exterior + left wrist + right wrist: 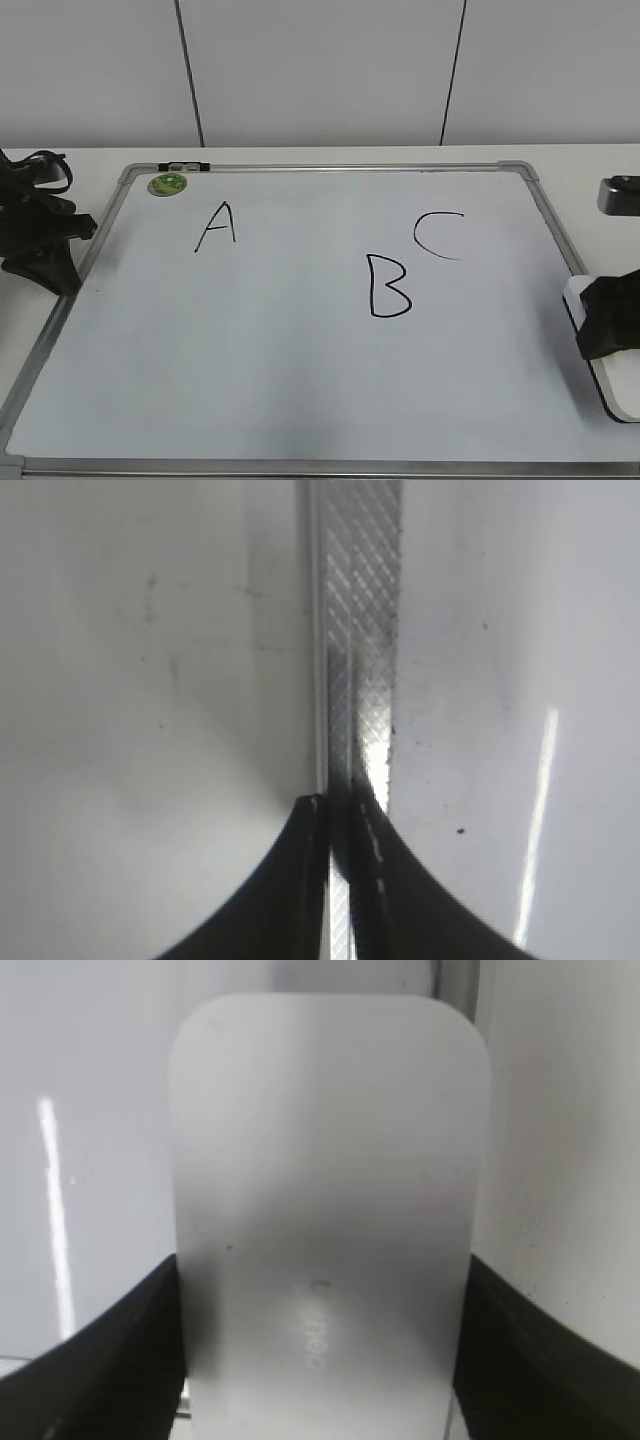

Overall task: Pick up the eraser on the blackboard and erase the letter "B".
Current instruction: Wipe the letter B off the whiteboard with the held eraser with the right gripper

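Observation:
The blackboard [300, 340] is a white board in a silver frame, lying flat on the table. The black letter "B" [388, 286] is drawn right of its middle. The eraser [612, 385] is a white block with a dark underside, lying over the board's right frame edge. It fills the right wrist view [330, 1160]. My right gripper [608, 318] [325, 1270] has one finger against each long side of the eraser. My left gripper [45, 255] [340, 805] is shut and empty, low over the board's left frame strip [360, 630].
A black "A" [216, 227] is at the board's upper left and a black "C" [438, 235] just above and right of the "B". A round green sticker [167, 184] is at the top left corner. The grey piece at far right is part of my right arm.

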Available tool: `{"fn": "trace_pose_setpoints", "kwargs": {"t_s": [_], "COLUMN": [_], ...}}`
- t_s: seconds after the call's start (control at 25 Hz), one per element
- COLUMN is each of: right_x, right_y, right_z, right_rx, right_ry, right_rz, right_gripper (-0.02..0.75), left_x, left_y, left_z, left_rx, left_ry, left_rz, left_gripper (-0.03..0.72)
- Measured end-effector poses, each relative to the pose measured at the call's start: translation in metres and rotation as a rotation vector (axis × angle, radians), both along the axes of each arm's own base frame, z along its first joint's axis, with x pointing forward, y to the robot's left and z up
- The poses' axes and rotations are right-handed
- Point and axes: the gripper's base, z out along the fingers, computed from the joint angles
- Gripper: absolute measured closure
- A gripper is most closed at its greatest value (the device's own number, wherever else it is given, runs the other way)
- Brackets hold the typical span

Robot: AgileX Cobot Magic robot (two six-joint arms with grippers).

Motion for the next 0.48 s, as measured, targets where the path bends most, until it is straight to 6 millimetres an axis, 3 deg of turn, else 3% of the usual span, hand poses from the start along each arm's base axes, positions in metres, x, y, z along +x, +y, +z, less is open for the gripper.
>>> {"fn": "trace_pose_setpoints", "kwargs": {"t_s": [0.24, 0.48], "right_x": [0.008, 0.03], "right_y": [0.015, 0.059], "right_z": [0.028, 0.066], "right_rx": [0.072, 0.092], "right_ry": [-0.013, -0.117], "right_rz": [0.091, 0.252], "right_gripper": [0.187, 0.187], "left_x": [0.0, 0.0], "left_y": [0.0, 0.0], "left_z": [0.0, 0.0], "left_rx": [0.0, 0.0], "left_ry": [0.0, 0.0], "left_rz": [0.0, 0.0], "left_gripper": [0.678, 0.678]}}
